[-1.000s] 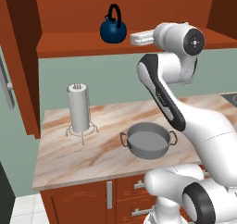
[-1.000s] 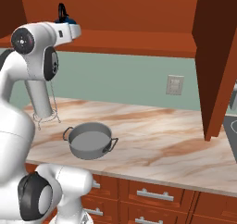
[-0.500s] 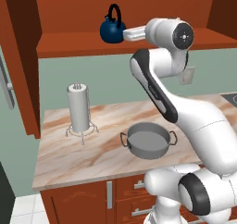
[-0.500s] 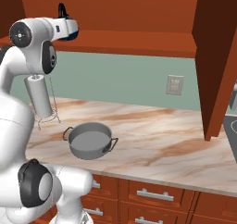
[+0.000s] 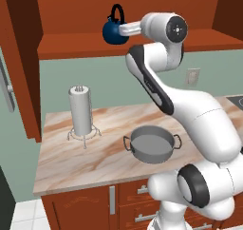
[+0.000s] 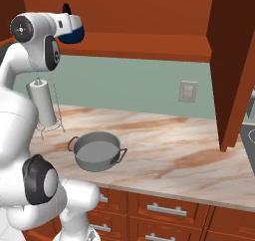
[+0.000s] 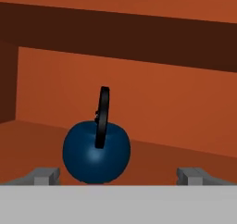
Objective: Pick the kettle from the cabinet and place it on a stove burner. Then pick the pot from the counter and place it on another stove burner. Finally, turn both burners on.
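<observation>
The small dark-blue kettle (image 5: pixel 114 33) (image 6: pixel 74 35) stands upright on the shelf of the reddish-brown cabinet (image 5: pixel 156 44) (image 6: pixel 149 45). My gripper (image 5: pixel 121 30) (image 6: pixel 72 28) is open and level with the kettle's body, still a little way in front of it. In the hand view the kettle (image 7: pixel 96 154) sits low and left of centre, its black handle edge-on, and my gripper (image 7: pixel 118 174) has a fingertip well apart on each side of it. The grey pot (image 5: pixel 152 144) (image 6: pixel 97 150) rests on the marble counter (image 5: pixel 99 162) (image 6: pixel 174 155). The burners are out of view to the right.
A white paper-towel roll (image 5: pixel 80 111) (image 6: pixel 42 104) stands upright on the counter's left part. A cabinet side panel (image 6: pixel 231 60) hangs down at the right. A dark cooktop corner (image 5: pixel 236 100) (image 6: pixel 249 138) shows at the far right. A wall outlet (image 6: pixel 188 91) sits behind the counter.
The arm has swung its hand leftward along the shelf, closer to the kettle but still short of it. The jaws have stayed wide. Kettle and pot have not moved.
</observation>
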### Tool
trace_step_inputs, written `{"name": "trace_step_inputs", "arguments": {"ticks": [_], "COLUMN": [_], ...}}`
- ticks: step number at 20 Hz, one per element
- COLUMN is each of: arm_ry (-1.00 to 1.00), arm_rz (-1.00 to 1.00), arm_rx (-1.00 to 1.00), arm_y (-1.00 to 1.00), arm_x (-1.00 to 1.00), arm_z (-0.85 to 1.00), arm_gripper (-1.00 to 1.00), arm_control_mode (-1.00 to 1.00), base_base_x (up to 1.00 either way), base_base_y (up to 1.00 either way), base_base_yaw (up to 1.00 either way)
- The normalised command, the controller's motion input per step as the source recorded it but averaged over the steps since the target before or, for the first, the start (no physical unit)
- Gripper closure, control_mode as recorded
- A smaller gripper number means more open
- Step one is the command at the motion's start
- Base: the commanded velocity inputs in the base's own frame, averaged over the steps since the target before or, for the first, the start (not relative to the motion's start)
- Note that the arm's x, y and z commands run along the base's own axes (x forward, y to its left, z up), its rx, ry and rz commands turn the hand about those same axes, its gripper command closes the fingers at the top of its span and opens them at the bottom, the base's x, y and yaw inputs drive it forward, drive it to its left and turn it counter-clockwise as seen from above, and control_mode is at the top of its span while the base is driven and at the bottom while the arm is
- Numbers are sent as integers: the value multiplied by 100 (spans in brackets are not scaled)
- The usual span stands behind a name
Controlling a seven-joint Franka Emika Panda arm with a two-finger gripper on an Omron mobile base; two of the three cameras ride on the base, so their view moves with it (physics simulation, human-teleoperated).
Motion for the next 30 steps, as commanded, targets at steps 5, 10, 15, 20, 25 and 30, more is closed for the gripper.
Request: {"name": "trace_step_inputs", "arguments": {"ticks": [5,10,15,20,25,30], "arm_ry": [0,0,0,0,0,0], "arm_rz": [0,0,0,0,0,0], "arm_rx": [0,0,0,0,0,0], "arm_y": [15,4,4,13,8,0], "arm_x": [26,24,21,24,15,8], "arm_z": [0,8,8,0,0,0], "arm_gripper": [-100,-100,-100,-100,-100,-100], "arm_control_mode": [-100,-100,-100,-100,-100,-100], "base_base_x": [0,0,0,0,0,0], "base_base_y": [0,0,0,0,0,0], "base_base_yaw": [0,0,0,0,0,0]}}
